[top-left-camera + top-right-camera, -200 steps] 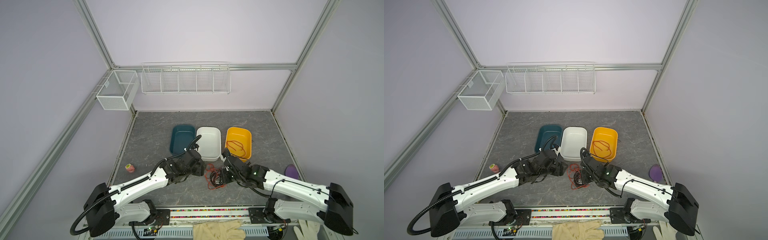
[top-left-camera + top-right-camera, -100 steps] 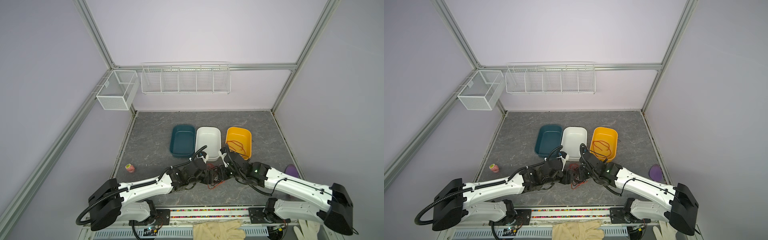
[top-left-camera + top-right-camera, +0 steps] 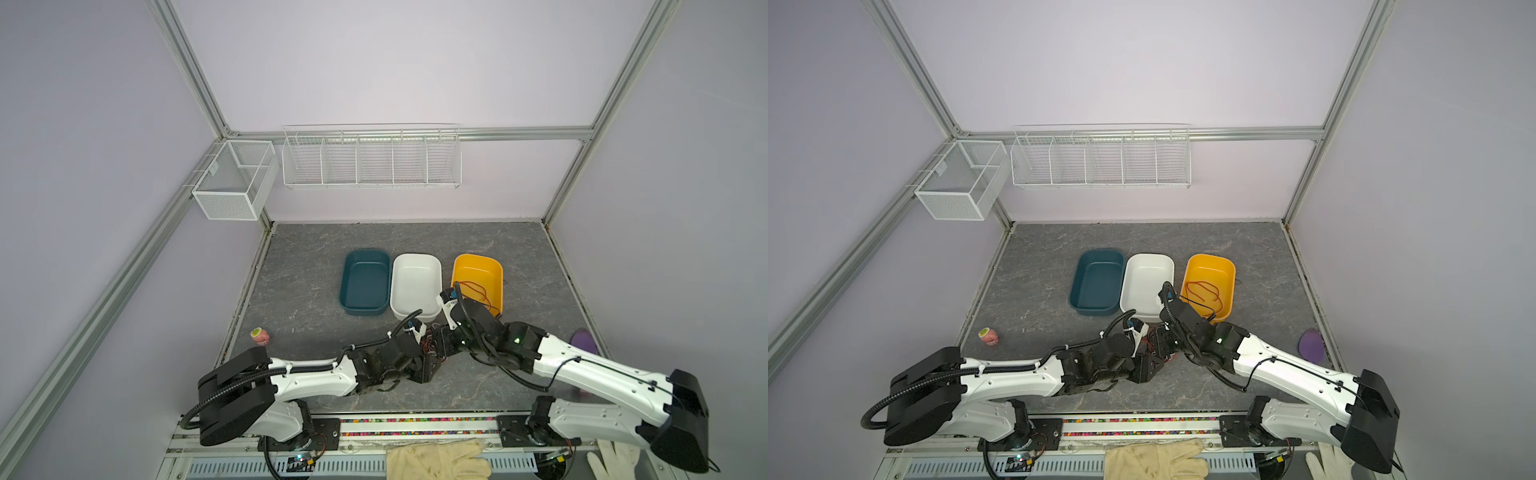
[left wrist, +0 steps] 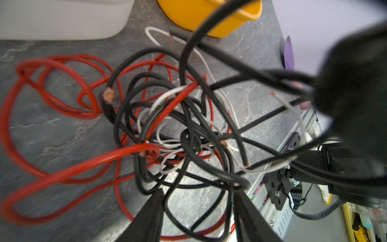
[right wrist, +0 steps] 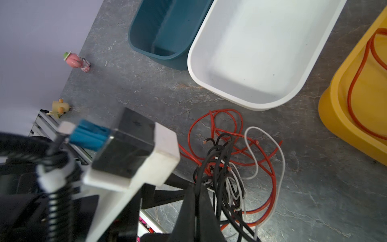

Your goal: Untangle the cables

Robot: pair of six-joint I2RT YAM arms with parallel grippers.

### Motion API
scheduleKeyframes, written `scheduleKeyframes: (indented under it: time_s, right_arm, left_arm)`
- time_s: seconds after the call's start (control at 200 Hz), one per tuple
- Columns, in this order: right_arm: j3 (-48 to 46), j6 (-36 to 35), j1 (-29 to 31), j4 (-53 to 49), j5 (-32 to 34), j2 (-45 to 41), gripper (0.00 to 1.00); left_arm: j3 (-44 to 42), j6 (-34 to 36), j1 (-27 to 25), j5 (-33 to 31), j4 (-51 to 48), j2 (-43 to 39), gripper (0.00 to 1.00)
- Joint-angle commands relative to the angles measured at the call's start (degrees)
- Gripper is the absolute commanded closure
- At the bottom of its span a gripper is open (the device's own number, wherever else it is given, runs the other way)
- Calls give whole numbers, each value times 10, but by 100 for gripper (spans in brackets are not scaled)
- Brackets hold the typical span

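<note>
The cables (image 4: 178, 130) are a tangle of thin red, black and white strands on the grey floor in front of the white bin; both top views show them (image 3: 428, 345) (image 3: 1148, 340) between the two grippers. My left gripper (image 4: 199, 192) is open, its fingers astride black loops at the tangle's edge; both top views show it (image 3: 426, 368) (image 3: 1150, 365) low at the pile. My right gripper (image 5: 198, 188) is shut on black cable strands rising from the tangle (image 5: 226, 167), just beyond the left one (image 3: 442, 345). One separate red cable (image 3: 1204, 291) lies in the yellow bin.
The teal bin (image 3: 365, 266), white bin (image 3: 415, 259) and yellow bin (image 3: 478, 262) stand in a row behind the tangle. A pink toy (image 3: 259, 336) lies at the left edge, a purple object (image 3: 584, 340) at the right. Gloves (image 3: 436, 457) lie on the front rail.
My left arm has dropped and reached right into the tangle, and its jaws have narrowed. The right gripper has stayed shut on the black strands, shifting slightly.
</note>
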Motion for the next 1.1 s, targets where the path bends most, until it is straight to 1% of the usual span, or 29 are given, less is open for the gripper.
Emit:
scheduleKeyframes:
  time_s: [0.0,0.11,0.18,0.23,0.33,0.485,0.635,0.855,0.964,1.094]
  right_arm:
    - [15,4,0,13,-11,-18,94]
    - [15,6,0,11,-21,-21,94]
    - [23,7,0,10,-27,-25,94]
    - [35,7,0,7,-28,-28,94]
    - [40,3,0,-5,-21,-38,94]
    - [51,-3,-1,-33,-1,-60,94]
    - [63,-16,-2,-61,28,-83,94]
    - [97,-41,-15,-109,72,-99,94]
    - [108,-49,-35,-122,73,-112,94]
    - [122,-57,-57,-137,68,-126,94]
  left_arm:
    - [-6,-13,-3,-1,36,15,51]
    - [-12,-15,-3,-2,42,23,57]
    - [-12,-14,-3,-3,41,26,62]
    - [-10,-10,-3,-6,37,25,69]
    - [-10,-7,-3,-18,23,15,79]
    - [-18,-1,-3,-38,-2,-10,100]
    - [-39,-3,-3,-52,-16,-40,100]
    - [-82,-11,-3,-54,-18,-81,100]
    - [-106,-12,-3,-51,-14,-100,100]
    - [-127,-17,-3,-68,-30,-124,100]
